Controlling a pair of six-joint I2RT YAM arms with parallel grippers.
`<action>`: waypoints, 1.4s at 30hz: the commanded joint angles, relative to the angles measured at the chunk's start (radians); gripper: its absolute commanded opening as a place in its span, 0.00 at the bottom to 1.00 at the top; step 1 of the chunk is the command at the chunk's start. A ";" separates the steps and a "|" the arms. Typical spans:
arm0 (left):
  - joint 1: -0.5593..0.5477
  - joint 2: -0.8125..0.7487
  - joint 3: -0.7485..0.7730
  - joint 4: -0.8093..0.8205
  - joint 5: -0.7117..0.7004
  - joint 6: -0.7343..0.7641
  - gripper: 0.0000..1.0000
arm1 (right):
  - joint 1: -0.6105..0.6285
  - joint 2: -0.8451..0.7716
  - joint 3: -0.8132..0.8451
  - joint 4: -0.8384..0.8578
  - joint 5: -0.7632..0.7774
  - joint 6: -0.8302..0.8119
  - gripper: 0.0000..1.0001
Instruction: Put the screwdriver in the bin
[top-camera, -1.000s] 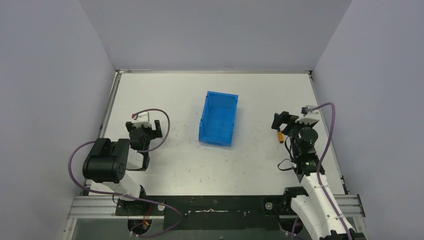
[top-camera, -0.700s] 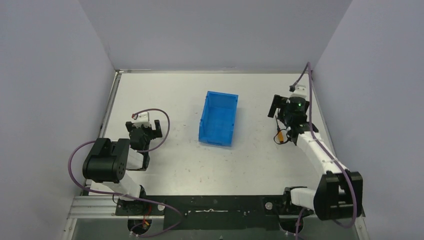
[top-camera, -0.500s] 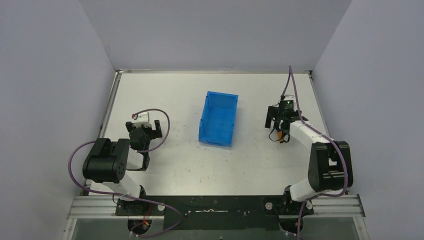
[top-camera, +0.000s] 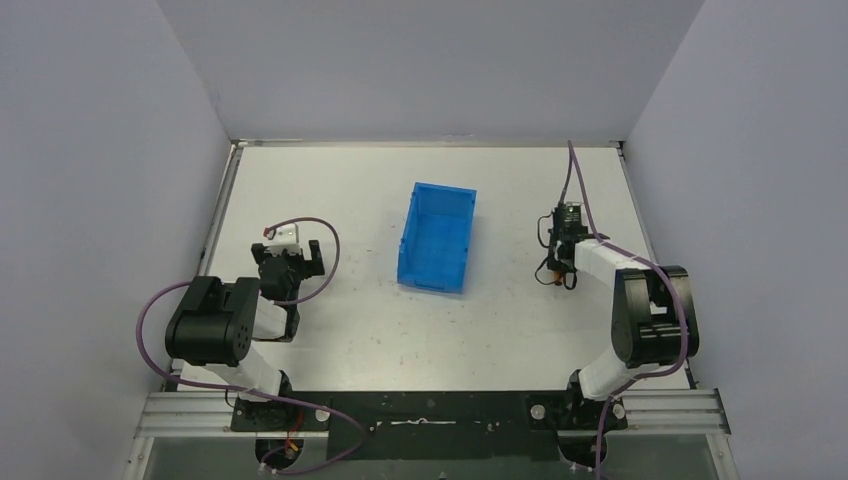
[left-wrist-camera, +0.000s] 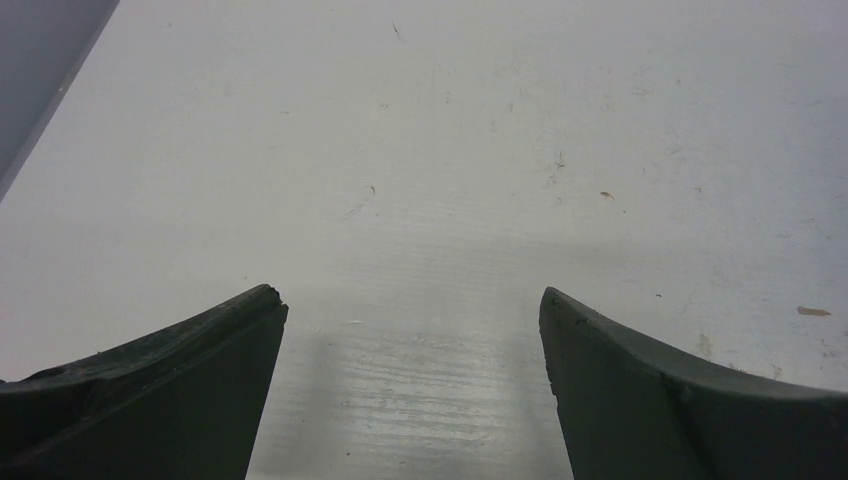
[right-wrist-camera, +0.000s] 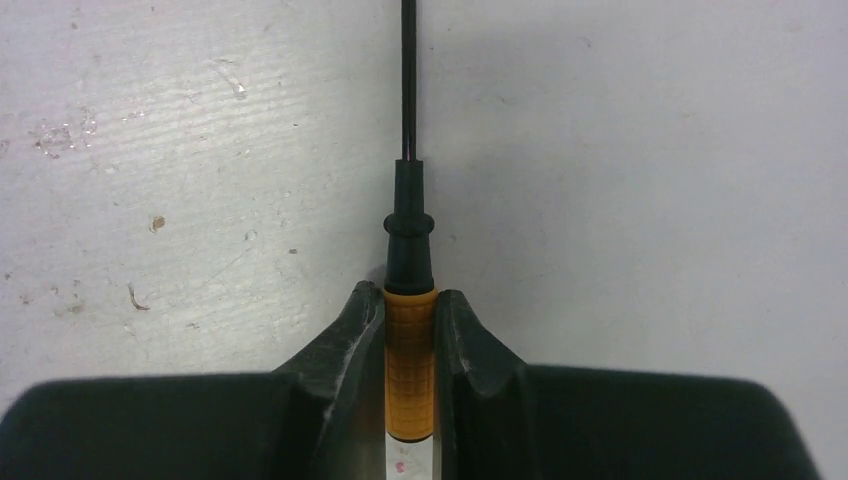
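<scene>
The screwdriver (right-wrist-camera: 410, 350) has an orange handle, a black collar and a thin black shaft pointing away from the wrist camera, low over the white table. My right gripper (right-wrist-camera: 410, 295) is shut on the orange handle, one finger on each side. From above, that gripper (top-camera: 559, 262) is right of the blue bin (top-camera: 437, 245), about a bin's width away, and only a speck of the screwdriver (top-camera: 563, 282) shows beneath it. The bin is empty, its low lip facing the arms. My left gripper (top-camera: 290, 258) rests left of the bin, jaws open over bare table (left-wrist-camera: 412, 300).
Grey walls close in the table (top-camera: 330, 330) on the left, back and right. The right arm's purple cable (top-camera: 575, 175) arcs up behind its wrist. The left arm's base (top-camera: 212, 335) sits folded at the near left.
The right arm, already reaching out beside the screwdriver, shifted a little left over it, lowered, and its jaws went from open to shut on the handle. The left arm stayed still.
</scene>
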 joint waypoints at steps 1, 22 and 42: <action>-0.004 -0.008 0.021 0.041 -0.002 -0.007 0.97 | 0.000 -0.041 0.027 -0.004 0.006 0.009 0.00; -0.005 -0.008 0.021 0.040 -0.004 -0.006 0.97 | 0.721 -0.211 0.680 -0.276 0.340 0.202 0.00; -0.005 -0.009 0.021 0.039 -0.005 -0.006 0.97 | 0.727 0.254 0.563 -0.098 0.090 0.300 0.00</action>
